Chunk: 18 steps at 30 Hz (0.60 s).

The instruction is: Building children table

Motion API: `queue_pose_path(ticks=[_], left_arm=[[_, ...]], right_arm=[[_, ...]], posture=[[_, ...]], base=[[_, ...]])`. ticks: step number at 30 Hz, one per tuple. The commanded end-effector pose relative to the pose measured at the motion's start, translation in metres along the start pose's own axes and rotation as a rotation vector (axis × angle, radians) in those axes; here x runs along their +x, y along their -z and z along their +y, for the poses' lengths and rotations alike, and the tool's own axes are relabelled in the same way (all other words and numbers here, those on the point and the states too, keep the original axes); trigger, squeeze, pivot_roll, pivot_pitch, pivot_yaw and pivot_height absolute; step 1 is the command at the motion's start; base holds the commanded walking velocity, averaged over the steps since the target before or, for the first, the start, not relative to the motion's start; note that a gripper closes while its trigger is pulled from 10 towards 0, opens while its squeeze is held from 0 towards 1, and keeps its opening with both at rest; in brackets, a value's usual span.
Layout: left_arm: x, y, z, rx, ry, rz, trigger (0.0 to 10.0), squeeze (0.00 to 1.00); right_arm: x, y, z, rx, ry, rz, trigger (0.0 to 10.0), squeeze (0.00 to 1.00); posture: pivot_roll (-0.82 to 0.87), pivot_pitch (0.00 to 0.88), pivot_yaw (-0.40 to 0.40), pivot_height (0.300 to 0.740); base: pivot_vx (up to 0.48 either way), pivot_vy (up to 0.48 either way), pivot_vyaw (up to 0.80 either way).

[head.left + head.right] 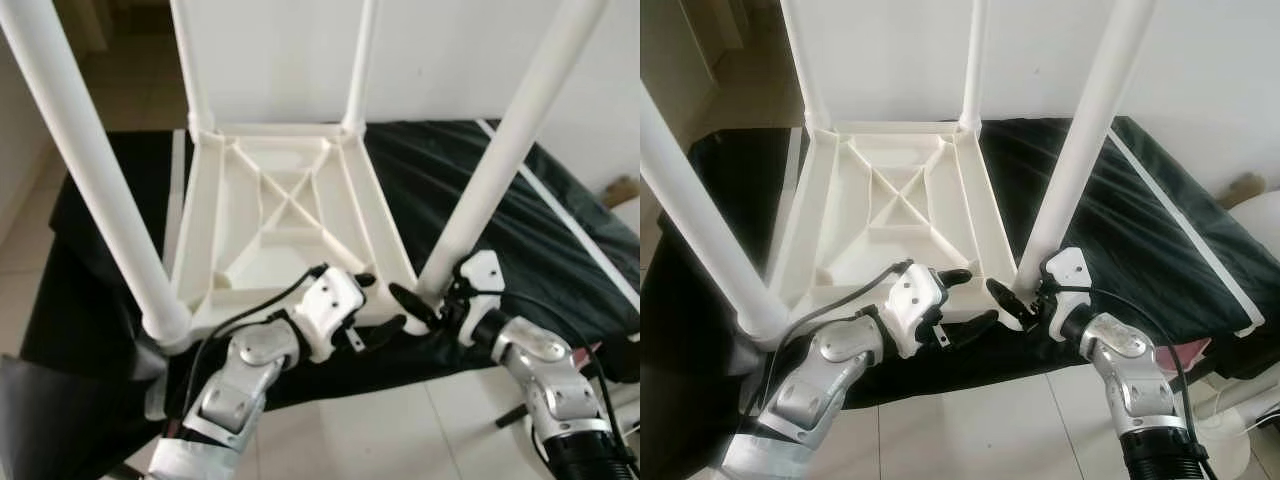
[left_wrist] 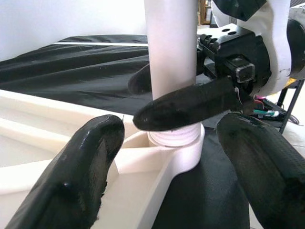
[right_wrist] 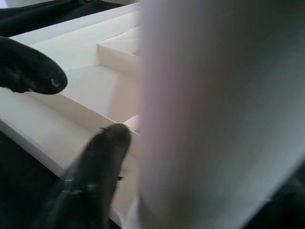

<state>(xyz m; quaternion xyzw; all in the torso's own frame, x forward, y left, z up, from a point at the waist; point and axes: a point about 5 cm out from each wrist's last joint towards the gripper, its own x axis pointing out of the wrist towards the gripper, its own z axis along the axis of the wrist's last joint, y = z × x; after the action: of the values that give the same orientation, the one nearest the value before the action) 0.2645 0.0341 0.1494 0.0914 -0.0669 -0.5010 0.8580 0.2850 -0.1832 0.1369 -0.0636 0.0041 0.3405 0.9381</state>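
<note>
Currently, item by item:

Table top: white plastic, upside down, ribbed underside up, lying on the black cloth that covers the counter.

Legs: four white tubes standing up from the corners; far left leg, far right leg, near left leg, near right leg.

Near right leg, position: long axis close to upright, leaning slightly right; its threaded foot sits in the near right corner socket.

Right gripper: at the base of the near right leg, fingers open around the tube just above the socket; the nearer arm to this leg.

Left gripper: at the near edge of the table top, just left of the same leg; fingers spread wide, holding nothing, the leg lying straight ahead between them.

Judgement, step in hand: seating or tightening the last leg; the turn goes about the leg's upright axis.

Risk: the leaning tube may cross-thread.
</note>
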Motion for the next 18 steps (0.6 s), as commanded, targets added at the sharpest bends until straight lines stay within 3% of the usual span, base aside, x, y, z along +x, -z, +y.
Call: queue_pose_path(ticks=[1,11,12,13,18], left_arm=[[0.0005,-0.0008,0.0022,0.003,-0.041,0.006,10.0,0.00],[-0.0003,-0.0003,0.0005,-0.001,-0.038,0.005,10.0,0.00],[-0.0004,-0.0002,0.0002,-0.001,-0.036,0.005,10.0,0.00],[-0.0002,-0.0001,0.0000,-0.001,-0.034,0.005,10.0,0.00],[0.0005,-0.0002,-0.0002,0.001,-0.026,0.004,10.0,0.00]], right_arm=[[-0.0005,0.0062,0.0033,0.016,-0.037,0.020,0.0,0.00],[-0.0056,0.0107,0.0017,0.049,-0.024,0.030,0.0,0.00],[-0.0059,0.0114,0.0018,0.056,-0.013,0.031,9.3,0.00],[-0.0061,0.0120,0.0017,0.062,0.005,0.030,10.0,0.00],[-0.0043,0.0145,-0.0007,0.079,0.108,0.024,10.0,0.00]], posture=[[0.01,0.035,-0.068,0.740],[0.00,0.034,-0.067,0.740],[0.00,0.032,-0.065,0.740],[0.00,0.030,-0.065,0.740],[0.00,0.026,-0.063,0.740]], base=[[0.000,0.000,0.00],[0.000,0.000,0.00],[0.000,0.000,0.00],[0.000,0.000,0.00],[0.000,0.000,0.00]])
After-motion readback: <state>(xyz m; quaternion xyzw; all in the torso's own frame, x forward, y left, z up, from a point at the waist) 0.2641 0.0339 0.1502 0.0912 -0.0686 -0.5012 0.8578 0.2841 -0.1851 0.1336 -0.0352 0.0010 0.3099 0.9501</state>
